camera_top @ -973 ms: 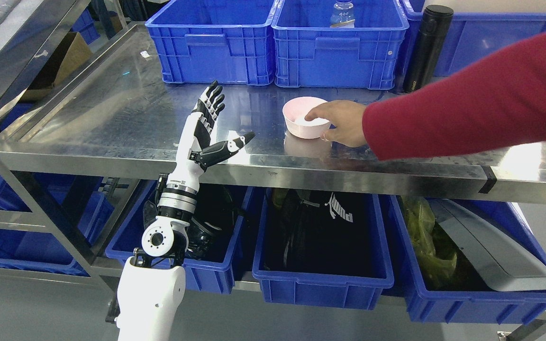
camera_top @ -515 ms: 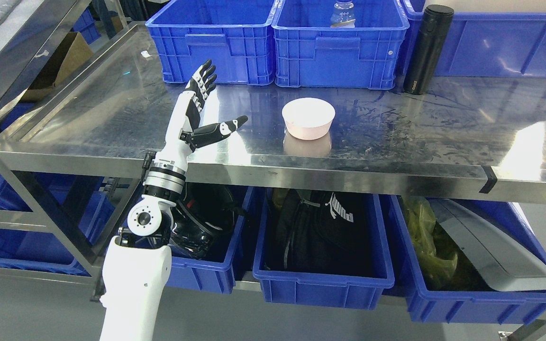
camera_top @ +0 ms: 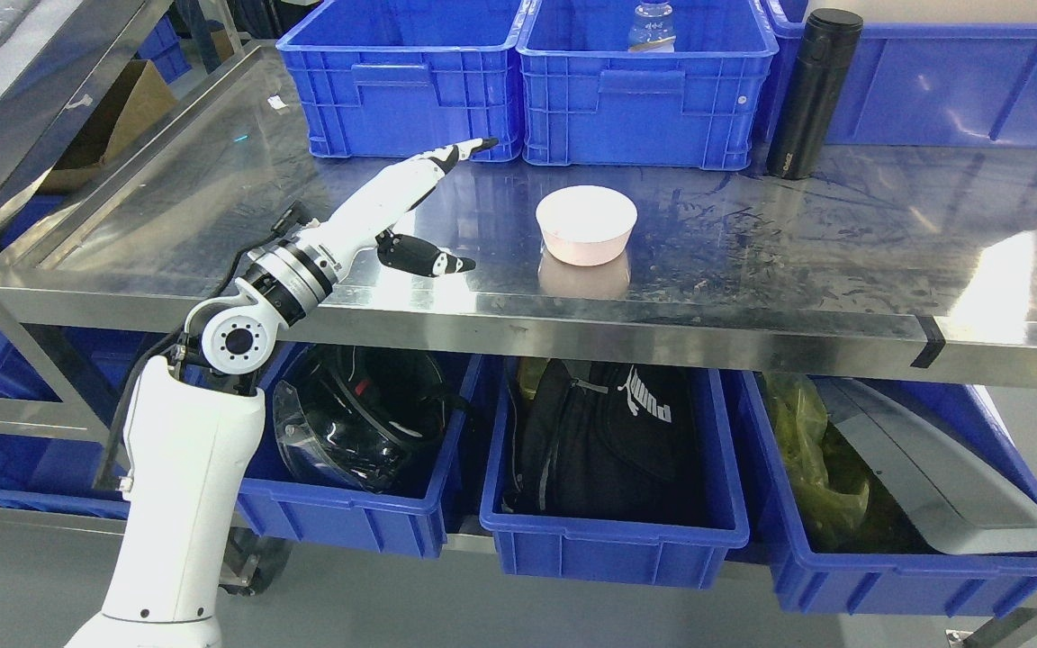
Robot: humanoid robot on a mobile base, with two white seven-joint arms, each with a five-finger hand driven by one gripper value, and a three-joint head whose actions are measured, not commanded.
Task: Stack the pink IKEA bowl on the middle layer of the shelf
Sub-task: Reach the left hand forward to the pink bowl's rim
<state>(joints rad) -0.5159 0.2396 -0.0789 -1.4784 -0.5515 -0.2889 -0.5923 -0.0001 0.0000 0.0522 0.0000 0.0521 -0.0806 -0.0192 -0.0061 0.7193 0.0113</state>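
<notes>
A pink bowl (camera_top: 586, 224) stands upright on the steel shelf surface (camera_top: 752, 243), near its front edge, with its reflection just below it. My left hand (camera_top: 446, 207) is over the shelf to the left of the bowl, a short gap away. Its fingers (camera_top: 460, 151) stretch out flat toward the back and the thumb (camera_top: 428, 260) points toward the bowl. The hand is open and holds nothing. The white left arm (camera_top: 185, 450) rises from the lower left. My right arm does not show.
Blue bins (camera_top: 401, 76) (camera_top: 644, 81) line the back of the shelf; one holds a water bottle (camera_top: 651, 25). A black flask (camera_top: 808, 90) stands at the back right. Lower bins hold a helmet (camera_top: 361, 418), a black bag (camera_top: 608, 432) and a grey object (camera_top: 924, 477).
The person's red-sleeved arm left the bowl and went out of view. My left hand tipped from upright to flat and reached further over the shelf, toward the bowl.
</notes>
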